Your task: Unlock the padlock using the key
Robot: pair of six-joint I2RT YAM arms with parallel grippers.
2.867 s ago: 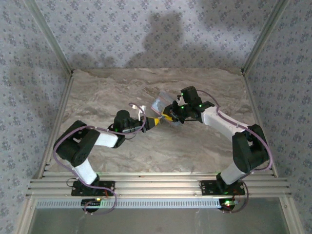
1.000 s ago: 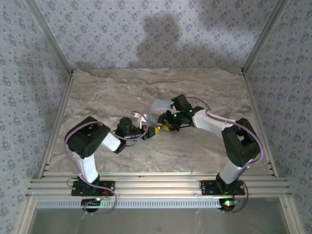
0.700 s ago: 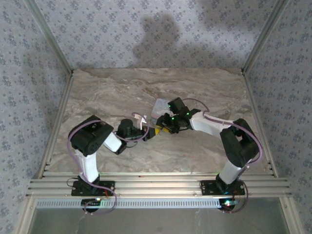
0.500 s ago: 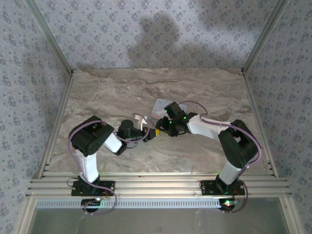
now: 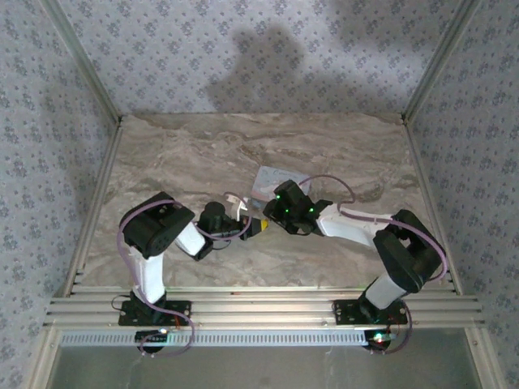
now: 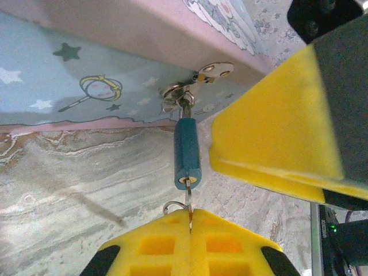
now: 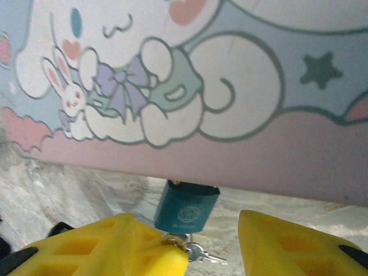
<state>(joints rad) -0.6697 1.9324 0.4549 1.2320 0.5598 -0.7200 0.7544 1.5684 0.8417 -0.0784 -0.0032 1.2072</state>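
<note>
Left claw [image 6: 190, 223] on key [image 6: 188, 201], padlock [image 6: 187, 152] just ahead

1. The padlock [image 7: 186, 208] is dark teal-blue.
2. The key [image 7: 201, 255] is silvery metal.
3. The box [image 7: 259, 155] is pale blue with dark and white stars and a pink band. It also carries a white cartoon figure with a lilac bow.
4. The left gripper [image 6: 190, 217] and right gripper [image 7: 213, 244] have bright yellow fingers on black.
5. The table [image 5: 178, 154] is marbled beige-grey.
6. The walls [image 5: 243, 49] are grey-blue with a small repeating floral print.
7. The left arm [image 5: 188, 237] and right arm [image 5: 350, 228] are black and white, with purple cables.
</note>
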